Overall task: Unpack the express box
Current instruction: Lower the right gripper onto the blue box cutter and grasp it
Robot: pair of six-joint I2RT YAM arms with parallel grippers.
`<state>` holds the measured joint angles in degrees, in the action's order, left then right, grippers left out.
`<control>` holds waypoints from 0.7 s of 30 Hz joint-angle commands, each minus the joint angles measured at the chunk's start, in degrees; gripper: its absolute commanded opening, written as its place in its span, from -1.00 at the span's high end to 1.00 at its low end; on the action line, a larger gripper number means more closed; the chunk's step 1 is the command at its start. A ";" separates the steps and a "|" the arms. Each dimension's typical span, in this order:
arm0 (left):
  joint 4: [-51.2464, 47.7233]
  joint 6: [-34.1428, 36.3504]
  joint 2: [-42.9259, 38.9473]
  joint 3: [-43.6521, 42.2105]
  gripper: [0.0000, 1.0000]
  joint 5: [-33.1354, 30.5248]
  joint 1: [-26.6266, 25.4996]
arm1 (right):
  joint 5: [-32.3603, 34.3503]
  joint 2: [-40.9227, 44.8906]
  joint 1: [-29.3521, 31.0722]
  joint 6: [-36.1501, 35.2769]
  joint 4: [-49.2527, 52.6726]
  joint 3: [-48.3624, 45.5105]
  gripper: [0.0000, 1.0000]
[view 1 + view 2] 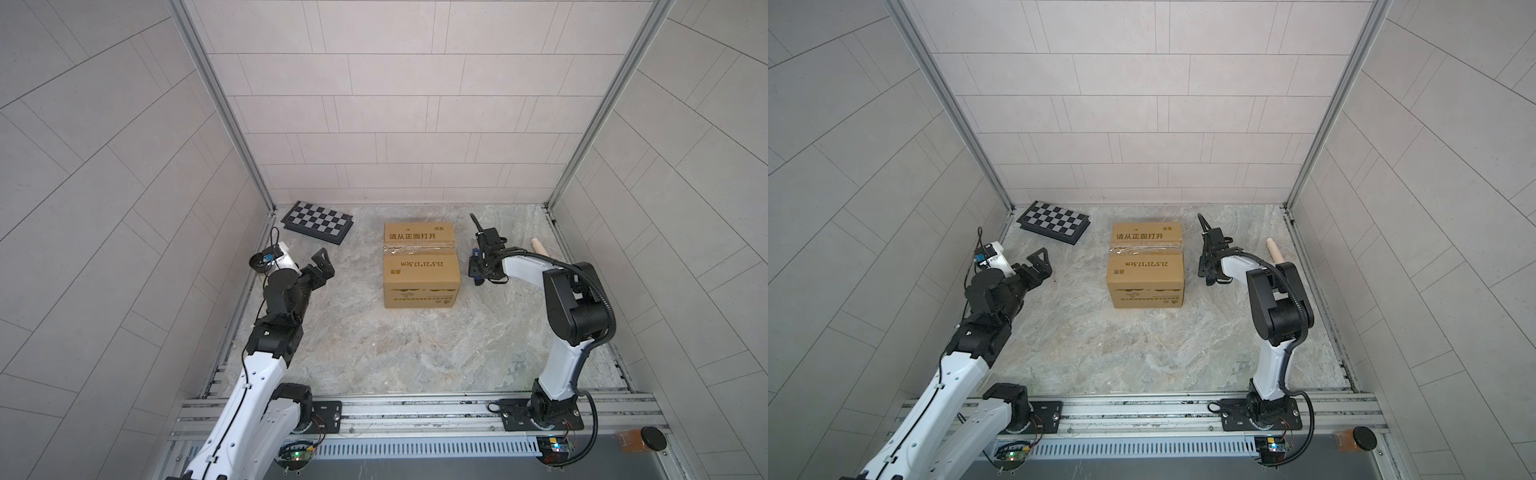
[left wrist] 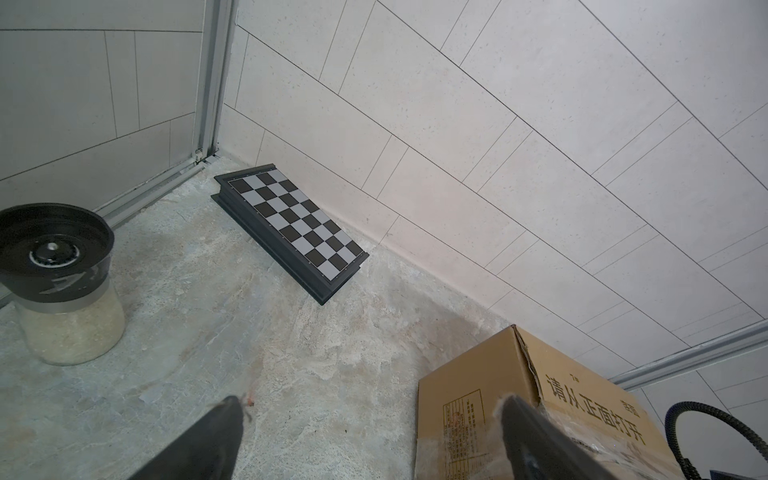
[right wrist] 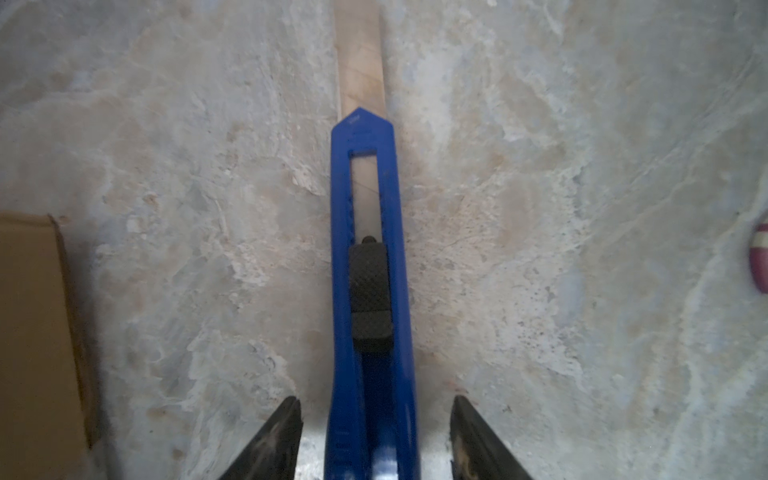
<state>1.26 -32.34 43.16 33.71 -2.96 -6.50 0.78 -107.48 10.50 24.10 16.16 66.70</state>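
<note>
The express box [image 1: 420, 266] [image 1: 1146, 266], a brown carton with black print and clear tape across its closed top, stands mid-table. A blue utility knife [image 3: 365, 208] with its blade [image 3: 359, 62] out lies on the table just right of the box. My right gripper [image 1: 476, 270] [image 3: 376, 401] points down over the knife's handle, open. A finger stands on each side of the handle with a gap. My left gripper [image 1: 323, 262] [image 2: 370, 401] hovers open and empty left of the box [image 2: 540, 407]. In the right wrist view a box corner [image 3: 33, 332] shows.
A folded black-and-white checkered board [image 1: 318, 223] [image 2: 291, 220] lies at the back left. A black-lidded jar of pale grains [image 2: 62, 282] stands by the left wall. A wooden rod [image 1: 540, 248] lies at the right wall. Tiled walls enclose three sides.
</note>
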 commanded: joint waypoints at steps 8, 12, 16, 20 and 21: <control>-2.05 0.46 -0.53 2.77 -0.99 -0.25 0.07 | 0.46 -3.60 0.47 0.67 -0.30 1.56 -0.12; -2.14 0.26 -0.62 3.01 -0.99 0.00 0.01 | 0.06 -3.71 0.51 0.69 -0.70 1.12 -0.04; -2.05 -0.07 -0.23 3.41 -1.00 0.60 0.08 | 0.19 -2.99 0.65 0.60 -1.00 0.47 0.12; -2.39 -0.70 0.89 4.06 -1.00 1.55 0.00 | 0.95 -0.28 0.73 0.51 -1.06 -0.30 0.21; -2.93 -1.03 1.29 4.41 -0.99 1.68 0.06 | 1.18 0.76 0.67 0.44 -0.92 -0.44 0.24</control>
<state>-0.84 -32.71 43.79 35.94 -2.28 -6.50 0.99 -109.58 10.76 24.32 13.93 67.35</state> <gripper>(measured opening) 0.997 0.385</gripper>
